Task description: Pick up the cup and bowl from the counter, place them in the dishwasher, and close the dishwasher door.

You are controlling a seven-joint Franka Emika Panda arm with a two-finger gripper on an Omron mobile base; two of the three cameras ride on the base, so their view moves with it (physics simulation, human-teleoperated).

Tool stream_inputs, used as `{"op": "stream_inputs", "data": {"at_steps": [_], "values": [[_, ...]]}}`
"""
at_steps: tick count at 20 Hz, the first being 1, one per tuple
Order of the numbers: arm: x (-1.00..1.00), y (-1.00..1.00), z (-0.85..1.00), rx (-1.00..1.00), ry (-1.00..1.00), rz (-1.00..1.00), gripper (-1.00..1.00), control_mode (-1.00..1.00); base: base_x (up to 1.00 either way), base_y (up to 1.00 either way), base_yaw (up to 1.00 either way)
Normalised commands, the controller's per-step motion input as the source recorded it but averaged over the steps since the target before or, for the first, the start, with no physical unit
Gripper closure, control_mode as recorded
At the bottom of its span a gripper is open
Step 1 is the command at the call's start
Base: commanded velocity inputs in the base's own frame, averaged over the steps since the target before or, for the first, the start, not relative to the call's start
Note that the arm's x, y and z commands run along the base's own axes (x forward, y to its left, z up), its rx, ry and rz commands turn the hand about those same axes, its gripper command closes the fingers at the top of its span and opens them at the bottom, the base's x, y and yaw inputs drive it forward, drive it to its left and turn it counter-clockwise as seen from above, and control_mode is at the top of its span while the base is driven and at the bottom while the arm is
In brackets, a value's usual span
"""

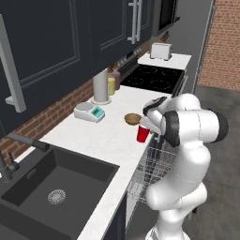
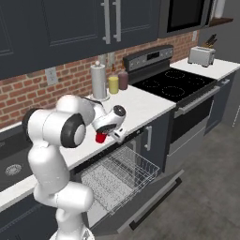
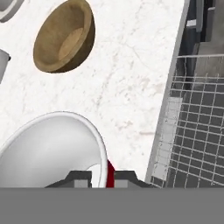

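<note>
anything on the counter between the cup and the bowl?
Nothing: in the hand view, bare white counter separates the bowl from the cup gripped by the gripper.

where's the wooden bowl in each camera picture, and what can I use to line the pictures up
Left base view: the bowl sits on the counter, just left of the cup.
Right base view: I cannot make it out behind the arm.
Hand view: the bowl is at upper left, above the cup's pale rim.
Shared landmark: the wire rack beside the counter edge.
</note>
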Motion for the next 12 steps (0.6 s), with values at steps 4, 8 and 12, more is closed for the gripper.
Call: {"op": "stream_inputs", "data": {"at_steps": [4, 8, 12], "values": [[-1.00, -0.48, 0.00, 0.06, -0.08, -0.07, 1.00, -1.00, 0.00, 0.00, 0.00], [-1.00, -0.78, 0.00, 0.10, -0.10, -0.08, 1.00, -1.00, 0.00, 0.00, 0.00], [-1.00, -0.94, -0.01, 0.12, -0.06, -0.08, 1.00, -1.00, 0.00, 0.00, 0.00]]}}
